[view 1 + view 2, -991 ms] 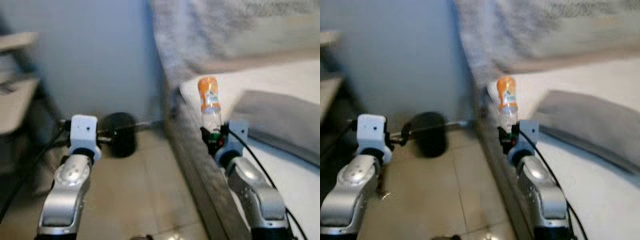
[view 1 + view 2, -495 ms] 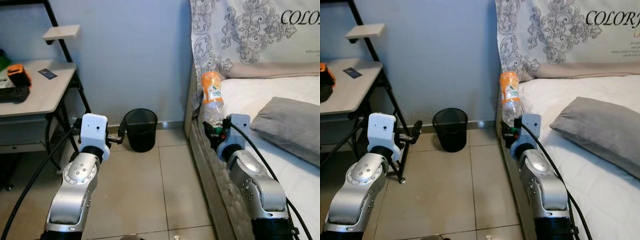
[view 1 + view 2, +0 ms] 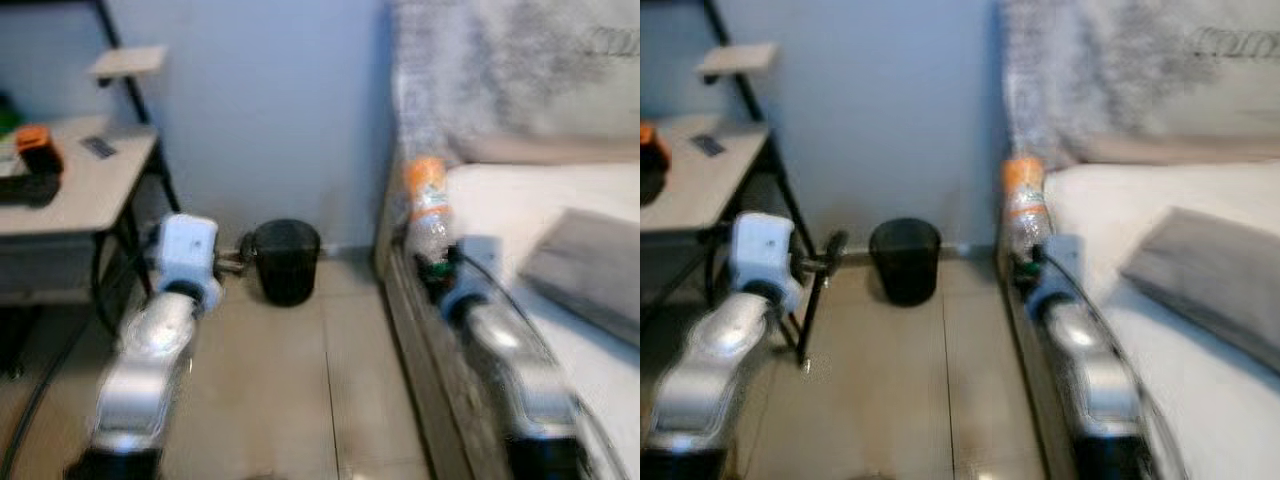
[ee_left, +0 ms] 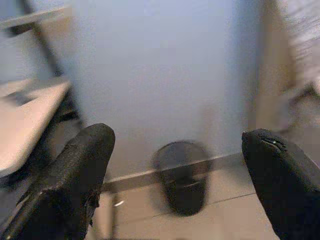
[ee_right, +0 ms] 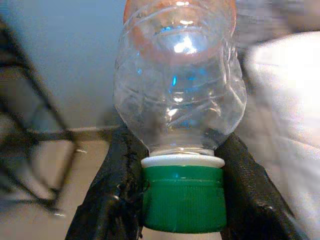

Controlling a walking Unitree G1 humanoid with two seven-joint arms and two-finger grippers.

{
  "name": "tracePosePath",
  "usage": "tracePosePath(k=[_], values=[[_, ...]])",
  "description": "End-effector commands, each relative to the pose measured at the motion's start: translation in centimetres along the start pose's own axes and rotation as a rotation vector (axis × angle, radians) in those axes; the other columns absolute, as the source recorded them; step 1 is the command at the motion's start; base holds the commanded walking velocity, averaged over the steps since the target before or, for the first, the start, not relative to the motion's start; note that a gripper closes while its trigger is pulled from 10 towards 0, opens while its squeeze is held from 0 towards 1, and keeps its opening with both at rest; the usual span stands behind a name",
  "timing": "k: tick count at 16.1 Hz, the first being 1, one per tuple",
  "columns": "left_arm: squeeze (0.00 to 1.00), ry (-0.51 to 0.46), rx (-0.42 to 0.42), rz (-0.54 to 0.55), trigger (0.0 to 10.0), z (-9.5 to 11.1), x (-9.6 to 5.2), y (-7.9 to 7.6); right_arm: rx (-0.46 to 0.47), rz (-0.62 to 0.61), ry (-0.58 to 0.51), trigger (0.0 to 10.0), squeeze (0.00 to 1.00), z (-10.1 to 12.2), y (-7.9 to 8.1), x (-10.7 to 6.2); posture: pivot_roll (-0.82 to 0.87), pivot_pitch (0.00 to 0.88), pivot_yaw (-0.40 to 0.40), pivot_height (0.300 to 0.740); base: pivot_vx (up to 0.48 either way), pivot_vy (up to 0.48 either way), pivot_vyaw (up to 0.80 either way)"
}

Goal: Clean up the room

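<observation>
My right gripper is shut on a clear plastic bottle with an orange label and a green cap. It holds the bottle by the neck, cap down, beside the bed's edge. In the right wrist view the black fingers press on both sides of the neck. A black mesh waste bin stands on the tiled floor against the blue wall, ahead and between the arms. My left gripper is held out toward the bin and stands open, its two fingers wide apart around the bin in the left wrist view.
A bed with a white sheet, a grey pillow and a patterned cushion lies on the right. A desk with black legs stands on the left, with an orange and black object on it. Tiled floor lies between.
The views have gone from sharp to blurred and shifted a little, so the camera is moving. The bin appears about as far away as before. The bottle stays in the right gripper.
</observation>
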State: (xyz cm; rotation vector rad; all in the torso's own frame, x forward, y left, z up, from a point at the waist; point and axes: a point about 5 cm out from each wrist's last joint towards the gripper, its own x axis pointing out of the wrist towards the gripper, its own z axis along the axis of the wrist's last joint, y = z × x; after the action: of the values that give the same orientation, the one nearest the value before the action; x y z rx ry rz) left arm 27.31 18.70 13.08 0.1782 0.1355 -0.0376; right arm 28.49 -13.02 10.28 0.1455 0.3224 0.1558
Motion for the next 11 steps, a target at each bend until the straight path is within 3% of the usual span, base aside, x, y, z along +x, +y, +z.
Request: tracePosePath(k=[1,11], values=[[0.0,-0.017,0.004,-0.022,10.0,0.54,0.12,-0.67,-0.012,-0.025,-0.008,10.0,0.0,0.01,-0.82,-0.23,0.01,0.0,0.034,0.74,0.337,0.0,0.0],[0.0,-0.007,0.01,-0.036,10.0,0.44,-0.06,-0.78,-0.021,-0.027,-0.012,10.0,0.0,-0.12,-0.87,-0.32,0.01,0.0,0.034,0.74,0.348,0.0,0.0]])
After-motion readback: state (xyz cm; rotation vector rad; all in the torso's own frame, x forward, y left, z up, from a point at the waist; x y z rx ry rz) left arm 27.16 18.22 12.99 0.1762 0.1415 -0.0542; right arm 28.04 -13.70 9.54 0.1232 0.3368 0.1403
